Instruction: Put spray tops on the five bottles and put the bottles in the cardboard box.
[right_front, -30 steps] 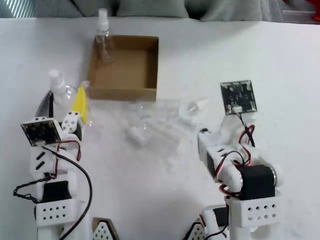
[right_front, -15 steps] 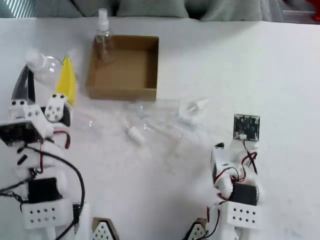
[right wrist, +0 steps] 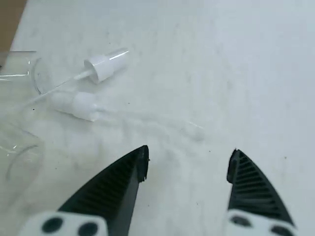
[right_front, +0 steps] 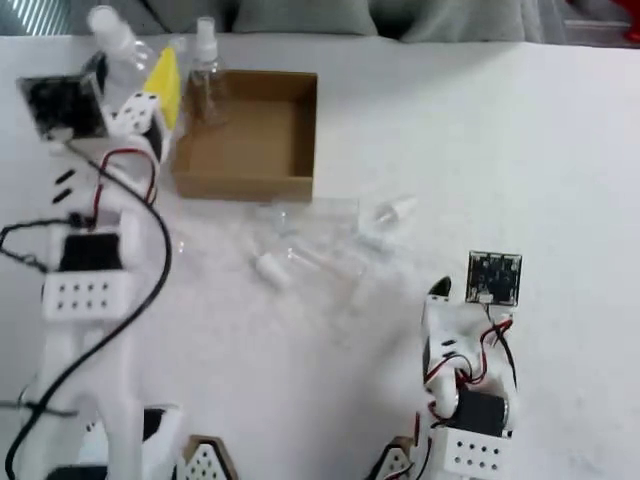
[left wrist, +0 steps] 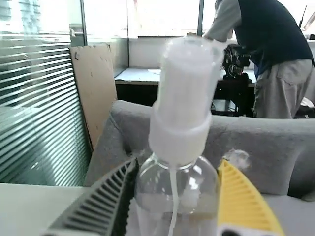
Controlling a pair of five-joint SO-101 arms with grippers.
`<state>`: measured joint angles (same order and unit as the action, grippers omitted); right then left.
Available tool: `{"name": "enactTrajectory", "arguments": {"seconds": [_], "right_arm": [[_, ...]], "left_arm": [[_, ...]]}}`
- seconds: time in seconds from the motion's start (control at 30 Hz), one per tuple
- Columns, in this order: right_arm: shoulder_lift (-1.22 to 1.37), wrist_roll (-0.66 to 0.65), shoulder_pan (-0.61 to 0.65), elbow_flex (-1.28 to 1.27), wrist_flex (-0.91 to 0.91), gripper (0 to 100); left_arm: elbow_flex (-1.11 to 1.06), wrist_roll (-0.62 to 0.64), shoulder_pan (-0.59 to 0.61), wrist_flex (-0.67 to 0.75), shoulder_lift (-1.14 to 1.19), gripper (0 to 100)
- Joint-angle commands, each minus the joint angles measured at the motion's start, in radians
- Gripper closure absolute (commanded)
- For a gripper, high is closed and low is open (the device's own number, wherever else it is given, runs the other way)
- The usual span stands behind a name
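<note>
My left tool (right_front: 132, 62) has lifted its capped bottle (left wrist: 177, 196) up beside the cardboard box (right_front: 245, 185), clamped on it. My right tool (right wrist: 187, 164) has pulled back, jaws apart, near a loose spray top (right wrist: 106, 63) on the counter (right_front: 480, 120).

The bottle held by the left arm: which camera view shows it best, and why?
The left wrist view. The bottle sits close up, its spray top fitted, shoulders between the jaws. The high view shows it small and faint, near the cardboard box's far left corner.
</note>
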<state>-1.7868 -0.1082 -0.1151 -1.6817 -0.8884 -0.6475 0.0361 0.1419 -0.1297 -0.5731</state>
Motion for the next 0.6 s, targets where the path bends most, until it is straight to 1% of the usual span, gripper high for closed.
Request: {"name": "enactTrajectory", "arguments": {"seconds": [0.0,0.27,0.43,0.57], "right_arm": [[-0.013,-0.012,0.002,-0.009,-0.005,76.2],[-0.013,-0.012,0.002,-0.009,-0.005,76.2],[-0.013,-0.012,0.004,-0.009,0.002,76.2],[-0.013,-0.012,0.030,-0.009,0.001,76.2]], "left_arm": [[0.126,0.005,-0.039,0.028,0.137,88],[0.163,0.005,-0.048,0.408,0.483,88],[0.163,0.003,-0.051,0.578,0.645,88],[0.164,0.003,-0.051,0.672,0.740,88]]}}
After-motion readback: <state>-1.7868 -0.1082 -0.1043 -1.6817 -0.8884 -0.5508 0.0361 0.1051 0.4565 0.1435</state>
